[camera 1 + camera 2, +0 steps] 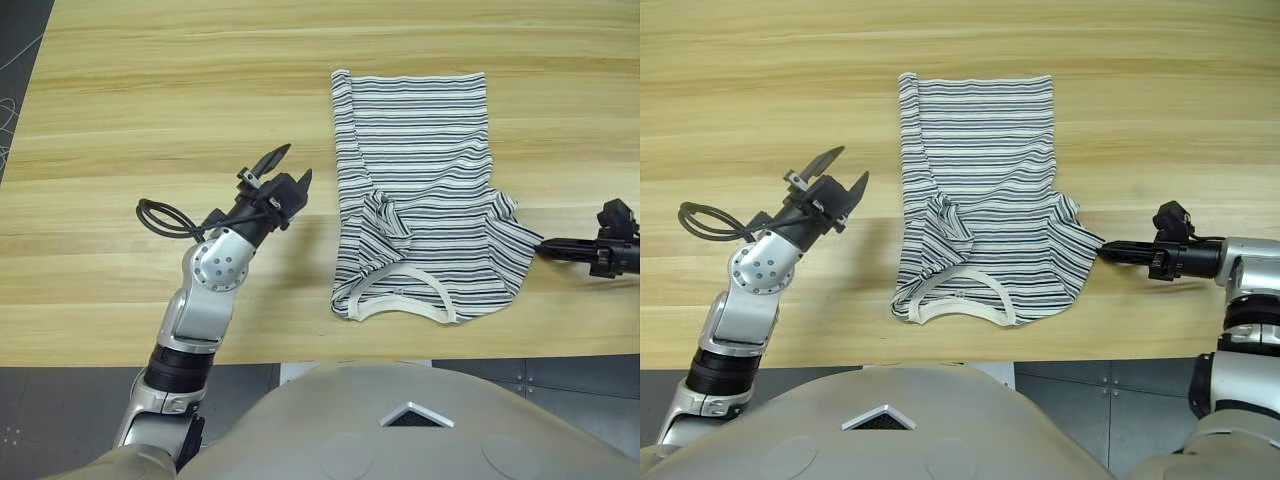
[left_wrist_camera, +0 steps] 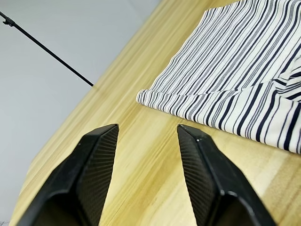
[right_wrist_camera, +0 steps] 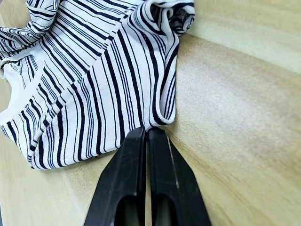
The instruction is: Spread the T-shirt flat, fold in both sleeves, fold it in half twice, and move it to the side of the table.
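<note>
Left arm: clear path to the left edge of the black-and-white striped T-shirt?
Probably yes. The open left gripper hangs beside the black-and-white striped T-shirt, with just wooden table between them.

Right end effector (image 1: 545, 247): arm cut off at 3 o'clock in our left eye view. T-shirt (image 1: 425, 190): we cannot trace sleeves within folds.

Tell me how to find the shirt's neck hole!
Start at the wooden table and find the striped T-shirt lying on it. At its end nearest the robot is the collar, a plain white curved band among black-and-white stripes.
</note>
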Robot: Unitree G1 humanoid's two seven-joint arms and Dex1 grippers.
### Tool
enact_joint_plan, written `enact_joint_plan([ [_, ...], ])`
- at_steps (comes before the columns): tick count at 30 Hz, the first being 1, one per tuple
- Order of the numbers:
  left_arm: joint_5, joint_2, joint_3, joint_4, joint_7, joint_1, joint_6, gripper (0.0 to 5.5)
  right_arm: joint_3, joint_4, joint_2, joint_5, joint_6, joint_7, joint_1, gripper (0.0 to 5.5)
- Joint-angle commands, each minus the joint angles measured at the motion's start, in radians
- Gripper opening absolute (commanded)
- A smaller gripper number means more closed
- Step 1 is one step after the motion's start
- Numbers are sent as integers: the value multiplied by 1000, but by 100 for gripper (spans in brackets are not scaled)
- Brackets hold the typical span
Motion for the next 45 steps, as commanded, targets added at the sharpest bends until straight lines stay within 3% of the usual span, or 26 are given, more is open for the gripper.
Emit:
enact_joint_plan([
  [1,17,2,-8,19,1,-15,-18,234,8,-52,20,10,12,29,5,14],
  [12,34,11,-35,36,-30,-10,-25,234,1,-425,-32,179,128,37,23,14],
  [17,33,9,-43,44,-34,-16,-26,234,71,-625,-42,237,159,37,33,14],
  [23,38,6,-53,84,-32,-38,-36,234,216,-706,-3,98,51,19,26,14],
  [28,44,8,-53,105,-29,-43,-45,234,236,-682,37,53,25,4,23,14],
  [34,41,0,-52,128,-29,-48,-55,234,228,-776,13,263,295,37,42,147],
  [38,43,7,-56,128,-41,-44,-61,234,207,-793,16,249,285,24,68,252],
  [40,42,34,-43,108,-55,-32,-77,234,133,-732,94,195,117,-108,49,284],
  [43,33,138,9,38,-123,14,-109,282,5,-680,245,95,-291,-364,-5,345],
  [45,33,205,27,6,-161,50,-151,301,-24,-674,302,12,-532,-470,-6,350],
])
